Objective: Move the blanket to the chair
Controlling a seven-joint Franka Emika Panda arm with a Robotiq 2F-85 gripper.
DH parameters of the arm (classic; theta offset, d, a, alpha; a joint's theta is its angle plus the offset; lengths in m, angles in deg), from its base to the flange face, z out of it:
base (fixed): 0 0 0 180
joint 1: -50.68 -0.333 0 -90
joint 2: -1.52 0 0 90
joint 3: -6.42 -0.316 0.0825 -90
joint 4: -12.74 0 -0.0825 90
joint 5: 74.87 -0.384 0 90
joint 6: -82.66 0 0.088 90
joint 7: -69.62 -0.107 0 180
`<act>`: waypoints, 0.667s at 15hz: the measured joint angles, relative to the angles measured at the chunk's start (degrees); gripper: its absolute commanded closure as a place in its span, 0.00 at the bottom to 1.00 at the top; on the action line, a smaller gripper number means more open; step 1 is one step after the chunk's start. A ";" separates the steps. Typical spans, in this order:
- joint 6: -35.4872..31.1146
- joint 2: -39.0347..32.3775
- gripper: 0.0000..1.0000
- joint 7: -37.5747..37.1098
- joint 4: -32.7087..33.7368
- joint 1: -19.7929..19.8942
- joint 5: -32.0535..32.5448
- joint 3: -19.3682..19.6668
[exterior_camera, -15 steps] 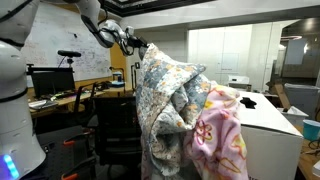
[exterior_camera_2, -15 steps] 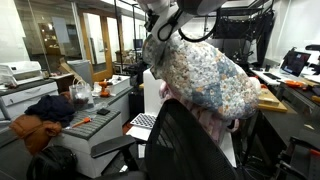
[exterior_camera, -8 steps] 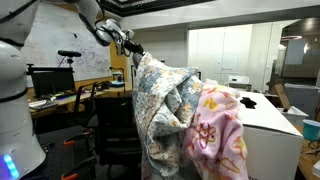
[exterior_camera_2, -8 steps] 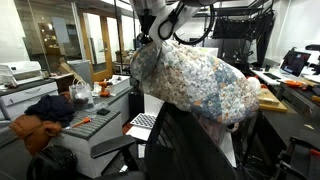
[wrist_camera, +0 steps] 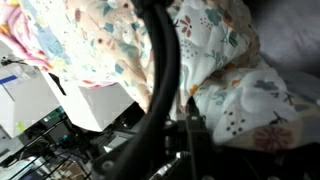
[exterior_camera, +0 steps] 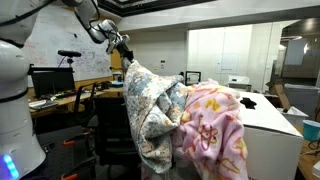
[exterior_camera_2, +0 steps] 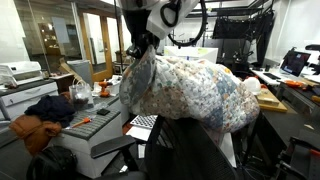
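Note:
The quilted patchwork blanket [exterior_camera: 150,110] [exterior_camera_2: 195,88] hangs in a bunched mass from one corner. My gripper [exterior_camera: 127,62] [exterior_camera_2: 138,55] is shut on that corner, up above the black office chair [exterior_camera: 108,130]. In an exterior view the chair's dark backrest [exterior_camera_2: 190,150] stands in the foreground, right under the hanging blanket. In the wrist view floral fabric of the blanket [wrist_camera: 225,60] fills the frame, pinched at the gripper [wrist_camera: 197,128], and a black cable [wrist_camera: 165,70] crosses in front. Under the blanket's right side lies a pink fleece blanket [exterior_camera: 215,130] with yellow flowers.
The pink fleece rests on a large white box [exterior_camera: 272,125]. Desks with monitors [exterior_camera: 50,80] stand behind the chair. A low cabinet [exterior_camera_2: 60,118] carries dark clothing, with an orange bundle [exterior_camera_2: 30,130] beside it. The robot's white base [exterior_camera: 15,110] fills the left edge.
The gripper has swung left and slightly down with the blanket's corner. The quilt has been dragged toward the chair, and more of the pink fleece now shows.

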 measured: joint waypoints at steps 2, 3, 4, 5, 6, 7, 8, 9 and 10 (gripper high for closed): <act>0.01 -1.79 0.99 3.83 1.59 -1.27 -4.23 0.03; 0.05 -2.90 0.99 5.78 2.58 -1.81 -6.25 0.11; 0.14 -4.16 0.99 8.02 3.78 -2.31 -8.35 0.26; 0.35 -5.47 0.99 10.36 5.06 -2.71 -10.43 0.42; 0.73 -6.78 0.99 12.68 6.41 -3.12 -12.51 0.72; 1.30 -8.12 0.99 14.79 7.84 -3.63 -14.62 1.19; 2.01 -9.44 0.99 16.78 9.26 -4.20 -16.48 1.73; 2.76 -10.75 0.99 18.76 10.60 -4.78 -18.04 2.27; 3.61 -12.07 0.99 20.47 11.88 -5.41 -19.45 2.82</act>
